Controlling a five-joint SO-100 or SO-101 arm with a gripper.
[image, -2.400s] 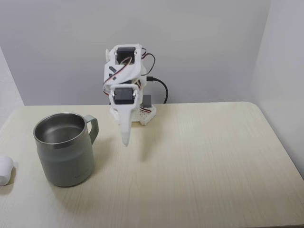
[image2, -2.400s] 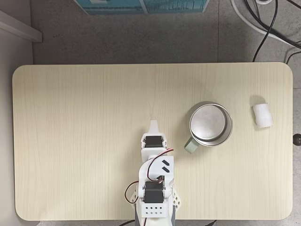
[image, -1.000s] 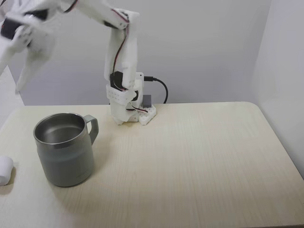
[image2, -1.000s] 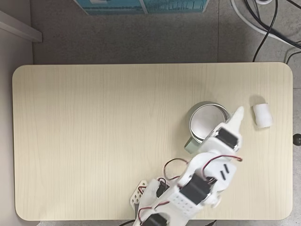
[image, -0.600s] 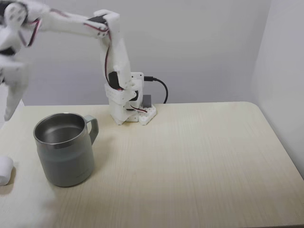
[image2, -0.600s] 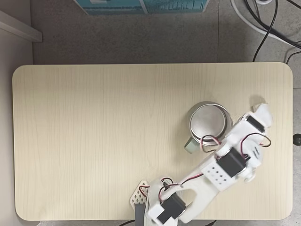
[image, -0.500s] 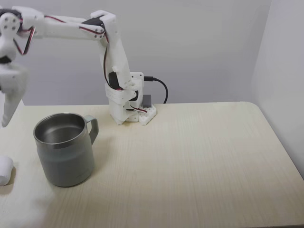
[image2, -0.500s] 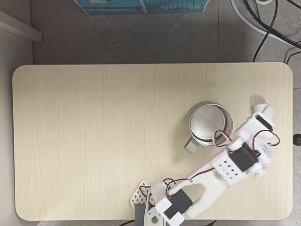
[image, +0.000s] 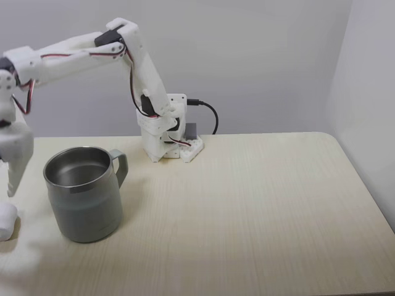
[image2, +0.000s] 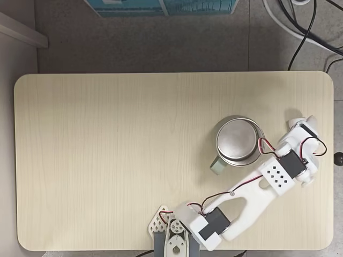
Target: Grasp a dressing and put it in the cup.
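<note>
Across the pale wooden worktop (image: 259,209) the white arm (image: 74,46) reaches out to the left edge of the front fixed view. The cup (image: 83,192) stands at the near left there, upright and holding nothing. The jaws (image: 11,188) hang point-down just above the dressing (image: 5,221), which lies on the worktop just left of the cup. I cannot tell how far they are parted; they hold nothing. My worry: the roll sits beside the worktop's edge, so an off-centre descent could nudge it off. From above, the cup (image2: 240,141) shows its bare steel inside, while the wrist covers the dressing; the front view shows the gap above the roll.
</note>
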